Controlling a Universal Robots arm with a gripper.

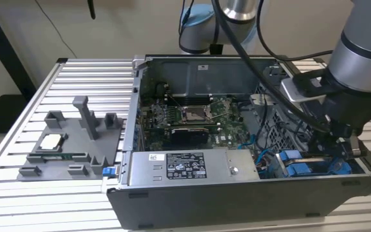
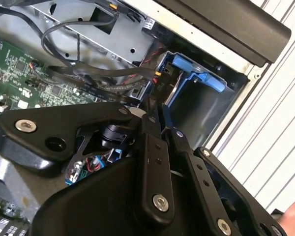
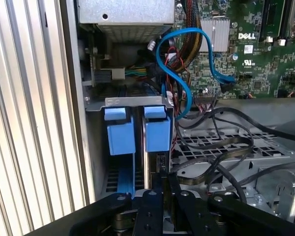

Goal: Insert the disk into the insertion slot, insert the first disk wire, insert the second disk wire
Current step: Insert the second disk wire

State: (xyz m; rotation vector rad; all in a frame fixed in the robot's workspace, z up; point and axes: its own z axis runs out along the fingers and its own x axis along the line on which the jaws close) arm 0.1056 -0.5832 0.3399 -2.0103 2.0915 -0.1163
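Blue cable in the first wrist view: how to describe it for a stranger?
Find the open case, then its green motherboard. A bright-blue cable loops at the board's edge near two blue carriers; its neighbours are black or thin wires.

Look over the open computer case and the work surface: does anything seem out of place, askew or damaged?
Nothing looks damaged or spilled. The blue cable and black wires lie loose beside the insertion slot, where the gripper reaches.

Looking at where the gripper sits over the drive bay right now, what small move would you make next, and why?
Probably a short, straight push further down. In the first wrist view the gripper is closed on the black plug of a disk wire, next to the disk, which stands edge-on in the insertion slot beside the blue rails; the disk looks seated, but the plug still has to go in fully.
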